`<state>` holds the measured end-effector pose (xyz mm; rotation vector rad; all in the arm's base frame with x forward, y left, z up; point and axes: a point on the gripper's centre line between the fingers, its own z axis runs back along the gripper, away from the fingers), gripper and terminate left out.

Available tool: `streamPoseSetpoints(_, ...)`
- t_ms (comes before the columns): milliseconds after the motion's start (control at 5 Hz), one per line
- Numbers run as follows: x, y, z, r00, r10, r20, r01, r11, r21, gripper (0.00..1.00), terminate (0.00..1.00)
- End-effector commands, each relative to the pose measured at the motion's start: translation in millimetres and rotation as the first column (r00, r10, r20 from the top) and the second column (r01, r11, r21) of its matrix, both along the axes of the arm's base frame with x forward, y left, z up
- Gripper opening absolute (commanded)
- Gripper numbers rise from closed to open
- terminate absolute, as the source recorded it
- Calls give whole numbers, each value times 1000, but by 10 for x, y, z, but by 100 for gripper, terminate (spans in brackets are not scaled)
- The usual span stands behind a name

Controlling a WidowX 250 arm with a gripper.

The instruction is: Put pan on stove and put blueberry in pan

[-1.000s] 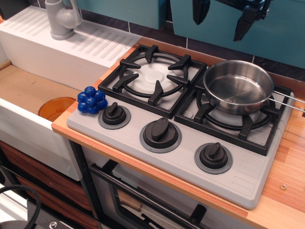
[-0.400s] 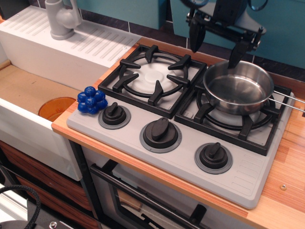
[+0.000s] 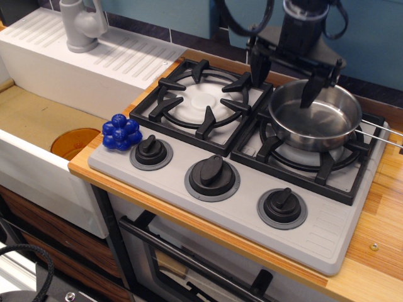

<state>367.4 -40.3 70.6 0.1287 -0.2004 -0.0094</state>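
Overhead, gripper [image 3: 286,77] pointing straight down, fingers [image 3: 313,88] spread apart, straddling pan [image 3: 315,114] rim on stove [image 3: 327,229].

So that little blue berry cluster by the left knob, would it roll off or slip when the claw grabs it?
The blueberry is a lumpy cluster of balls, so it would probably wobble more than roll far. Its glossy surface suggests hard plastic, so the fingers might slip on the rounded bumps. It looks small and likely light, and it sits near the stove corner, so a nudge could push it off.
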Motion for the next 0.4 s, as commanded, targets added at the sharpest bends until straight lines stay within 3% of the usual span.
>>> streamPoseSetpoints(0, 107, 95, -37, 998, -1, 69, 1, 1000, -6, 100, 0)
streamPoseSetpoints(200, 107, 101, -93, 998, 3, 70, -3, 1000, -7, 100, 0)
